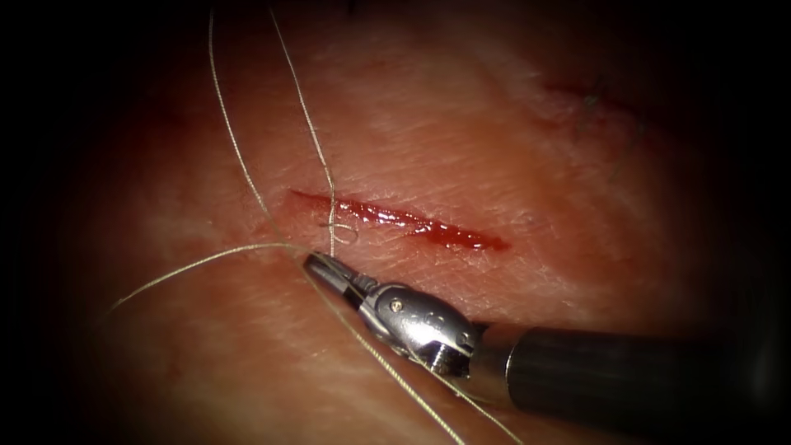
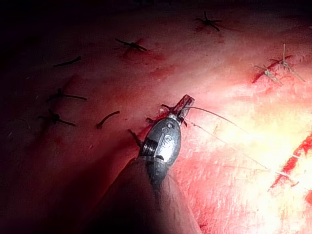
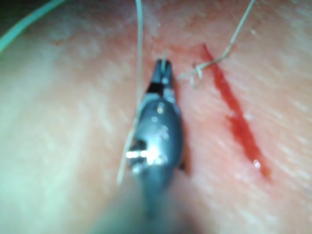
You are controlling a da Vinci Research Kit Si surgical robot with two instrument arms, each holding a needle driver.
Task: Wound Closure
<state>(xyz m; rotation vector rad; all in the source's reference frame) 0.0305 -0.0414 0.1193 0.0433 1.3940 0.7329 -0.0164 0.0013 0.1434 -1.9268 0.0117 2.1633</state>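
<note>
- The right arm's tool (image 1: 323, 269) lay low over the tissue (image 1: 461, 148) just below the left end of the cut (image 1: 395, 218), its jaws pressed together on the thread (image 1: 235, 148) where the strands met at its tip.
- The left arm's tool (image 2: 184, 104) appeared in its own wrist view, its jaws pinched on a strand running off toward the brightly lit tissue, with dark cut ends of thread (image 2: 63, 95) from other stitches scattered beyond it.
- A small knot (image 1: 334, 224) sat at the left end of the cut; two strands rose from there toward the top of the endoscope view, another swept out to the left.
- The needle could not be made out.
- The thread looked fine, pale and limp, likely light and easily frayed; a grip close to the knot would seem to give most control.
- The tissue was pink, moist and finely creased; the cut was a narrow slit glistening with red fluid (image 1: 449, 235).
</note>
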